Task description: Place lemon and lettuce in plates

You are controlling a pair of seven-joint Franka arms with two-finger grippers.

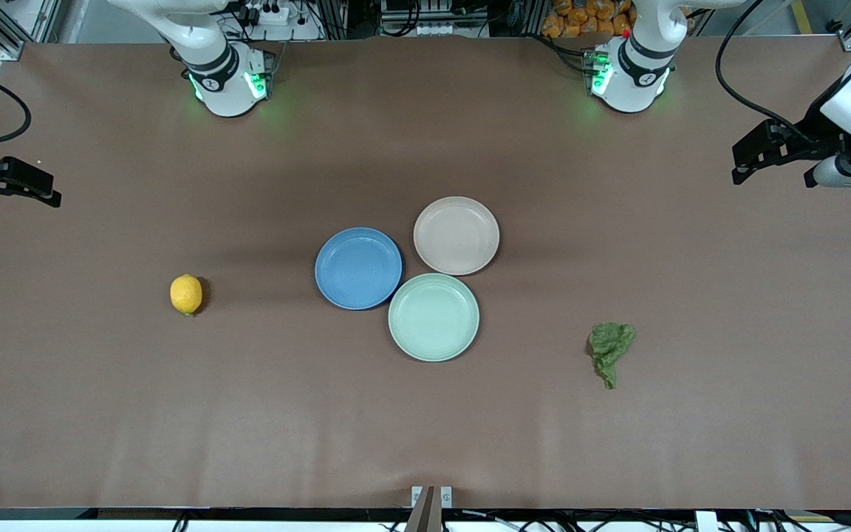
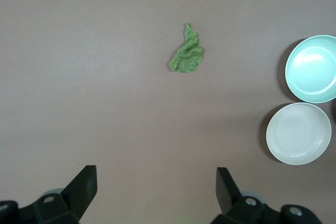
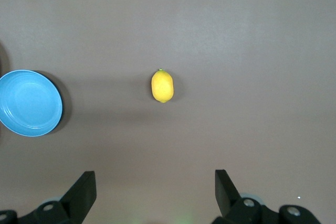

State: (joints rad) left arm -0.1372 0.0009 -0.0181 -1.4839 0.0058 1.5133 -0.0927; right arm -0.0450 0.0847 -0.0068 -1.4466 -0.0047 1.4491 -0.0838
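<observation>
Only front view: blue plate (image 1: 357, 267) beside beige plate (image 1: 456, 235).

Brown table (image 1: 100, 414) with a matte, faintly creased surface. Three round shallow plates lie grouped at its middle, rims apparently touching: the blue plate (image 1: 358, 267), the pale pinkish-beige plate (image 1: 456, 235) farthest from the front camera, and the mint green plate (image 1: 433, 317) nearest to it. The lemon (image 1: 186, 294) lies alone toward the right arm's end; the lettuce (image 1: 610, 346) lies flat toward the left arm's end, its narrow tail pointing toward the front camera.
</observation>
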